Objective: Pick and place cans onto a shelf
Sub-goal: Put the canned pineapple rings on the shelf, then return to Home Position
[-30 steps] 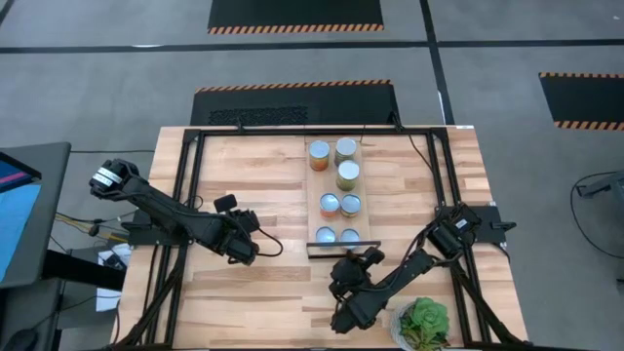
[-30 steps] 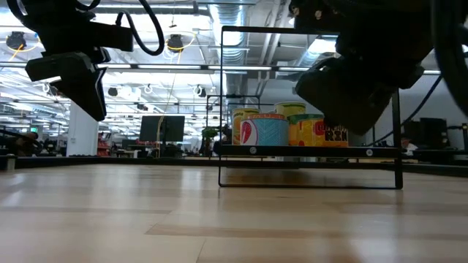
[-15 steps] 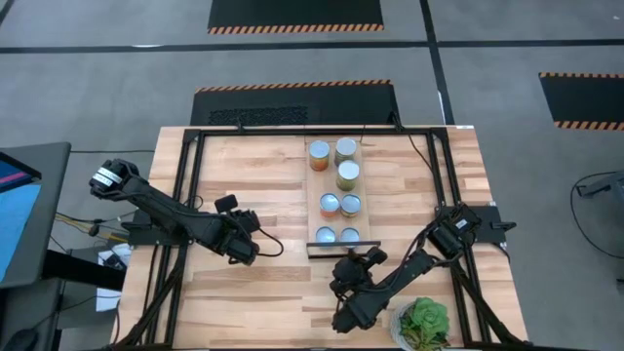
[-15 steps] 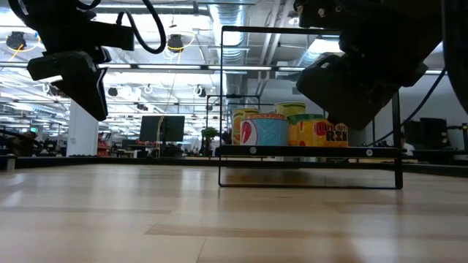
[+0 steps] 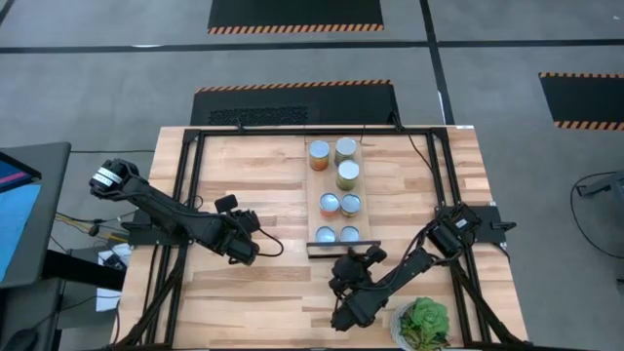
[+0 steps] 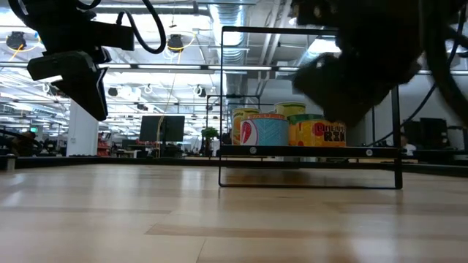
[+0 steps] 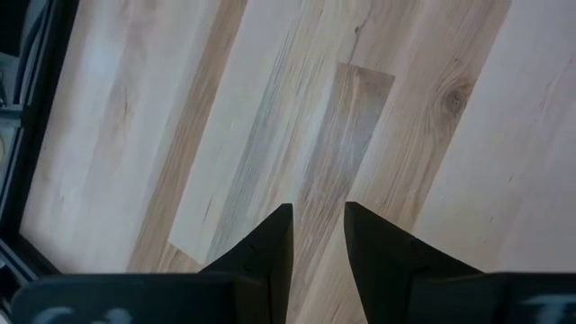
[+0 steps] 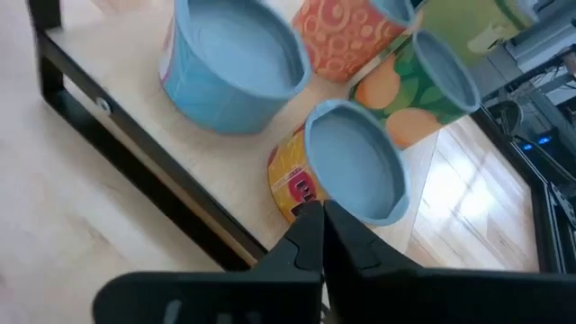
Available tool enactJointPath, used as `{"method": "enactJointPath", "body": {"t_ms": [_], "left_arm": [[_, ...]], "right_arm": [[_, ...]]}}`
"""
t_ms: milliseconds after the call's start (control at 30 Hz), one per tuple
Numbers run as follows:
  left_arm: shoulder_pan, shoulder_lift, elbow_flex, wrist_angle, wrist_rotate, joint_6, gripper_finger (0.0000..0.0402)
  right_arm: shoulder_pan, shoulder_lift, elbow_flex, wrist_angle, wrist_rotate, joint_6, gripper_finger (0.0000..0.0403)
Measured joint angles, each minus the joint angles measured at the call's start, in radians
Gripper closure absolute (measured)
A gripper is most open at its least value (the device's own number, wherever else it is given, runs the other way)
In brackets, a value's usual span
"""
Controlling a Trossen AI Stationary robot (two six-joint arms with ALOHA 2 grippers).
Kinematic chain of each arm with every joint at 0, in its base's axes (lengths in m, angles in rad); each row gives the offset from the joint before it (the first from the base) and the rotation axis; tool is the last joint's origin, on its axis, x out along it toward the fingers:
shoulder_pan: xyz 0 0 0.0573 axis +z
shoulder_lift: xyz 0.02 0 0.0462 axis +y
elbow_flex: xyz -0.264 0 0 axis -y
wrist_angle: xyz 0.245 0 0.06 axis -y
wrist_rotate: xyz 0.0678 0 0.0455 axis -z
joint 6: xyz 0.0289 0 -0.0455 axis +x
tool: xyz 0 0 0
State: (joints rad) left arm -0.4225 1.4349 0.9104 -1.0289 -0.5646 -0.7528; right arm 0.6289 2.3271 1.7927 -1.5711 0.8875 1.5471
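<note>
Seven cans with silver tops stand upright on the pale-wood shelf in the middle of the table. Its black bracket is at the near end. The right wrist view shows a blue can, an orange can, a green-and-orange can and a red-and-yellow can. My right gripper is shut and empty, just near of the bracket, pointing at the red-and-yellow can. My left gripper is slightly open and empty over bare tabletop, left of the shelf.
A leafy green plant stands at the table's near right corner, beside my right arm. A black metal frame runs around the tabletop. Bare planks lie left of the shelf.
My right gripper has drawn a little up and away from the red-and-yellow can at the shelf's near end, and more of the can's label shows in the low view. The cans have stayed where they were.
</note>
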Motion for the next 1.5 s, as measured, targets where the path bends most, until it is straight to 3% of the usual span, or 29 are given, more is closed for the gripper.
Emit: {"method": "enactJointPath", "body": {"t_ms": [300, 667, 867, 1067, 1233, 1400, 1500], "left_arm": [[0.0, 0.0, 0.0, 0.011, 0.0, 0.015, 0.031], [0.0, 0.0, 0.0, 0.057, 0.0, 0.035, 0.031], [0.0, 0.0, 0.0, 0.057, 0.003, 0.035, 0.031], [0.0, 0.0, 0.0, 0.06, 0.003, 0.035, 0.031], [0.0, 0.0, 0.0, 0.052, 0.098, 0.042, 0.031], [0.0, 0.0, 0.0, 0.061, 0.239, 0.084, 0.031], [0.0, 0.0, 0.001, 0.061, 0.239, 0.125, 0.031]], "right_arm": [[0.068, -0.063, 0.077, -0.001, -0.003, -0.044, 0.0392], [0.147, -0.071, 0.358, 0.001, -0.056, -0.295, 0.0374], [0.175, -0.071, 0.501, 0.0, -0.052, -0.426, 0.0384], [0.191, -0.088, 0.557, 0.058, -0.049, -0.617, 0.0384], [0.22, -0.121, 0.558, 0.113, -0.113, -0.728, 0.0365], [0.248, -0.157, 0.558, 0.122, -0.378, -0.741, 0.0358], [0.266, -0.159, 0.562, 0.172, -0.377, -0.831, 0.0359]]}}
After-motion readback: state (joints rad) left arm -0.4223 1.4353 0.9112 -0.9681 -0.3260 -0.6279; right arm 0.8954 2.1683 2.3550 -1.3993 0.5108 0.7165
